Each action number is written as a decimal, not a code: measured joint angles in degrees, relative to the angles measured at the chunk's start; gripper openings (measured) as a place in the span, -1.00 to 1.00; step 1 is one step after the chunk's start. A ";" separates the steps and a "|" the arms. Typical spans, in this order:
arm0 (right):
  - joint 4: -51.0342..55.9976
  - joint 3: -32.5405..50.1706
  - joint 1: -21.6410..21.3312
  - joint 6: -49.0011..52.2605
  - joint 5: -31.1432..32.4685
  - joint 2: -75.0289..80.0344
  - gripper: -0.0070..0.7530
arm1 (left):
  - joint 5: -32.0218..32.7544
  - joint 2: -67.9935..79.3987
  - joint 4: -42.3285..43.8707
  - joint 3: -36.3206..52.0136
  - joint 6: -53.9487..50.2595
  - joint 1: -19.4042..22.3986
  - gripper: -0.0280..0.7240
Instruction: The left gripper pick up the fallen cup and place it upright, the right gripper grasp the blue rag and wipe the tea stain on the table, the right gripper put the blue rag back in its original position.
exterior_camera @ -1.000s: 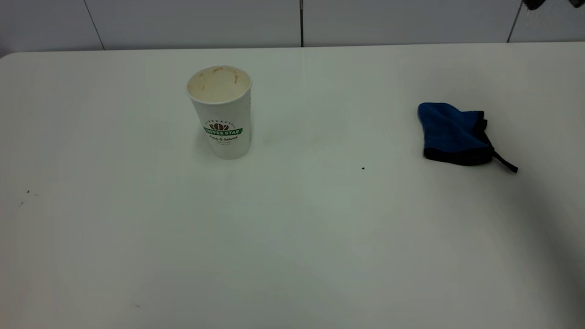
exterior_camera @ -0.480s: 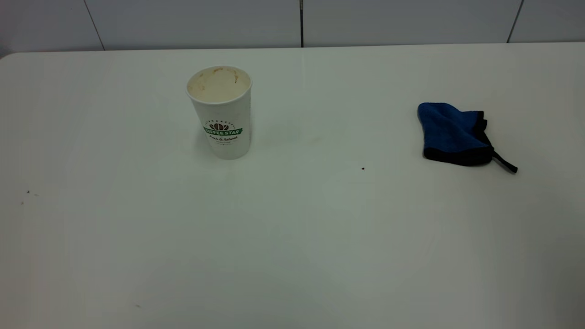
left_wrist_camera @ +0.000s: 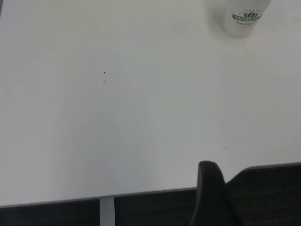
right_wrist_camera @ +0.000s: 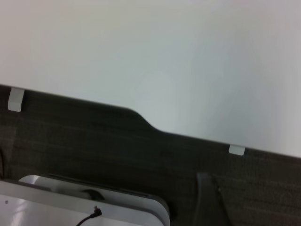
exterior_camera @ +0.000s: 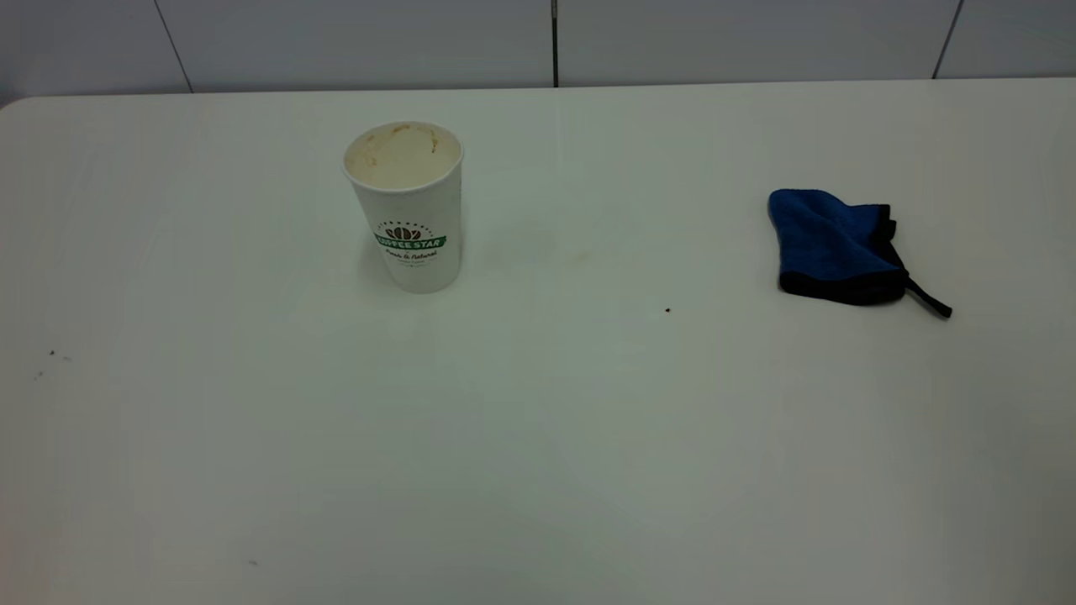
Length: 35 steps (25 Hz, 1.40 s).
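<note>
The cup (exterior_camera: 409, 210) stands upright on the left half of the table (exterior_camera: 538, 437), its tan-stained inside showing; the left wrist view catches its lower part (left_wrist_camera: 244, 18) far off. The blue rag (exterior_camera: 832, 245) lies folded at the right, its black loop tail pointing toward the front right. Of the tea stain only a faint tan smear (exterior_camera: 576, 255) shows, just right of the cup. Neither arm appears in the exterior view. The left gripper (left_wrist_camera: 209, 188) hangs beyond the table's edge, well away from the cup. The right gripper (right_wrist_camera: 209, 200) is likewise off the table, over dark floor.
A tiny dark speck (exterior_camera: 667, 309) sits mid-table, and a few more specks (exterior_camera: 50, 354) lie near the left edge. A grey tiled wall runs behind the table. In the right wrist view a pale grey unit (right_wrist_camera: 70, 205) with a cable stands below the table edge.
A dark bit of the right arm at the top right corner one second ago has left the exterior view, and its shadow has faded. Cup and rag have not moved.
</note>
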 joint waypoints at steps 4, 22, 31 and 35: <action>-1.56 0.78 0.00 2.00 1.15 -5.60 0.37 | 0.00 0.00 0.00 0.00 0.00 0.00 0.36; -1.80 0.78 -5.43 2.93 2.35 -29.70 0.36 | 0.00 0.00 0.00 0.00 0.05 0.00 0.36; -1.80 0.78 -5.43 2.93 2.53 -29.79 0.36 | 0.00 0.00 0.00 0.00 0.05 0.00 0.36; -1.80 0.78 -5.43 2.93 2.53 -29.79 0.36 | 0.00 0.00 0.00 0.00 0.00 0.00 0.36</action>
